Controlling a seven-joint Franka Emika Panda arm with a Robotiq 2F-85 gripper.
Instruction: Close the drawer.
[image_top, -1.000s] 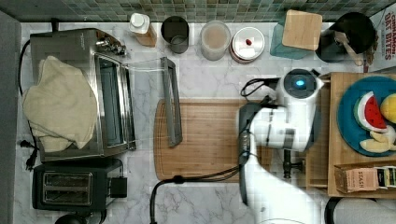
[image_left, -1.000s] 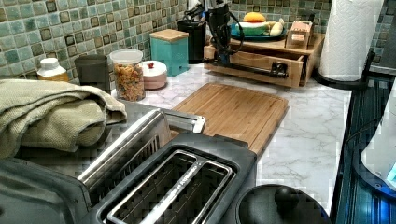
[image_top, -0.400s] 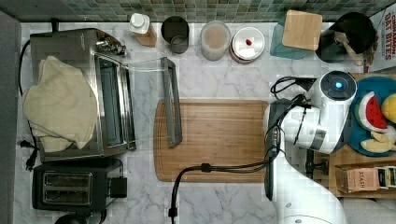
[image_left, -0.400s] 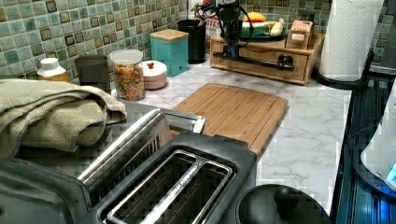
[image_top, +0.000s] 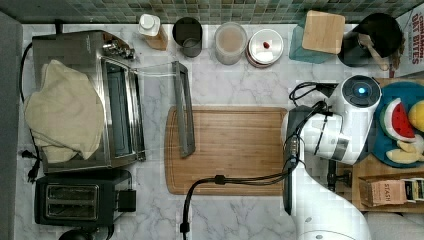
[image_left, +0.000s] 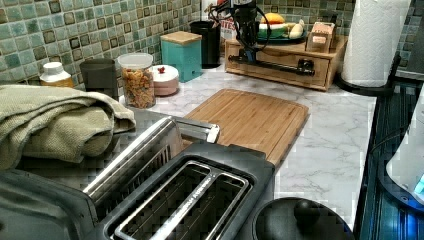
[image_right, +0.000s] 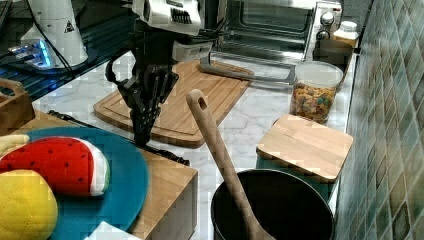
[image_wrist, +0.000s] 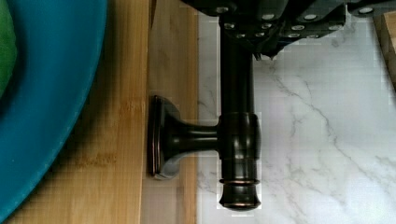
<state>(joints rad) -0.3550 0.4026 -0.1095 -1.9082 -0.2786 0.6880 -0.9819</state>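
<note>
Seeing white marble counter mid-frame, mosaic tile wall along top; gripper at drawer, can't tell its opening.

Kitchen: marble surface backed by mosaic tile wall, carrying toaster oven, toaster, cutting board, and food jars.

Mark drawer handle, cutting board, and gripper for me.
drawer handle (image_wrist: 237, 158): wrist view, on the dark bar near its end knob.
cutting board (image_top: 235, 150): top view, middle of its bare wooden face.
gripper (image_right: 141, 131): right view, down at the fingertips by the wooden stand's edge.
</note>
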